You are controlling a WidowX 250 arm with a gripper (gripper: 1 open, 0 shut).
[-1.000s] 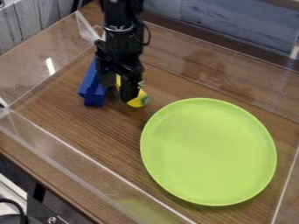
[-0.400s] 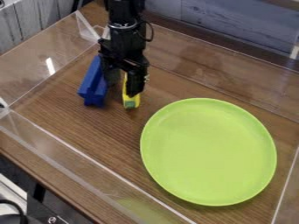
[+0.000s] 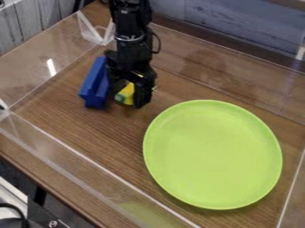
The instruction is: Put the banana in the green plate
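Note:
The yellow banana [image 3: 124, 91] lies on the wooden table, mostly hidden between my gripper's two black fingers. My gripper [image 3: 131, 92] points straight down and stands open, low over the table, with one finger on each side of the banana; I cannot see whether the fingers touch it. The large round green plate [image 3: 213, 152] lies flat to the right and nearer the camera, with nothing on it, its rim a short way from the gripper.
A blue ridged block [image 3: 94, 82] lies just left of the gripper, close to its left finger. Clear plastic walls [image 3: 48, 58] ring the wooden table on all sides.
The gripper has come down over the banana and shifted slightly right, so its open fingers now straddle the fruit. The banana has turned; blue block and plate have not moved.

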